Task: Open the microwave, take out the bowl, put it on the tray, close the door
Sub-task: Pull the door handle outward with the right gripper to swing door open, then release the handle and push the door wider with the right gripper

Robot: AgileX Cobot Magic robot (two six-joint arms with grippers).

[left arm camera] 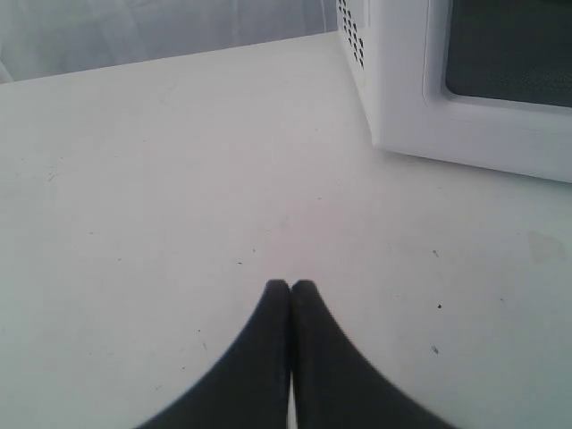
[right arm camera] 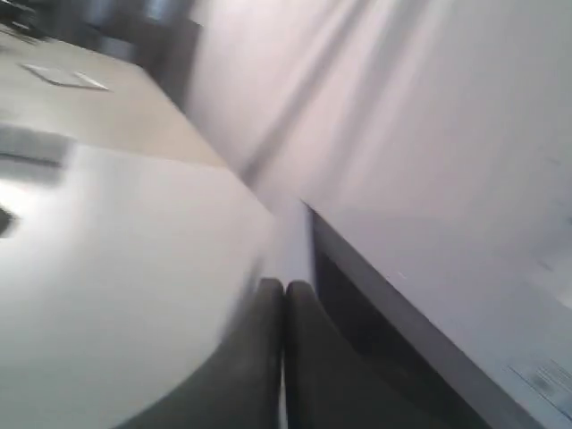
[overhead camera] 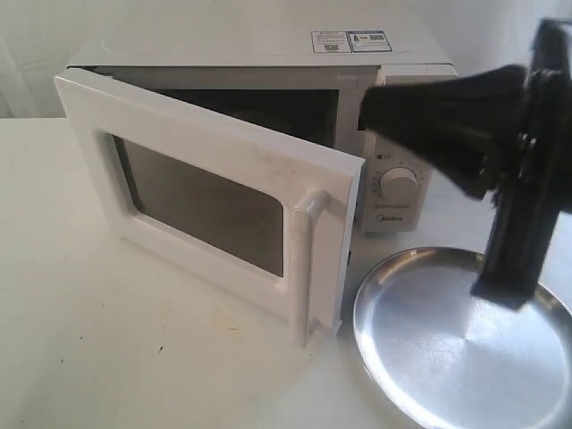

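Observation:
The white microwave [overhead camera: 268, 54] stands at the back of the table. Its door [overhead camera: 214, 201] hangs about half open, hinged on the left, with the bar handle [overhead camera: 308, 259] toward the front. What shows of the dark cavity [overhead camera: 268, 107] holds no bowl; the bowl is hidden or out of view. The silver tray [overhead camera: 447, 349] lies bare at the front right. My right gripper [overhead camera: 368, 105] is shut and empty at the upper right corner of the opening; its wrist view is blurred [right arm camera: 284, 288]. My left gripper [left arm camera: 290, 286] is shut over bare table, short of the microwave's corner [left arm camera: 402, 107].
My right arm [overhead camera: 527, 197] rises above the tray's far side and hides part of the control panel; one dial [overhead camera: 399, 183] shows. The white table [overhead camera: 107, 340] stretches left and in front of the door. A pale curtain hangs behind.

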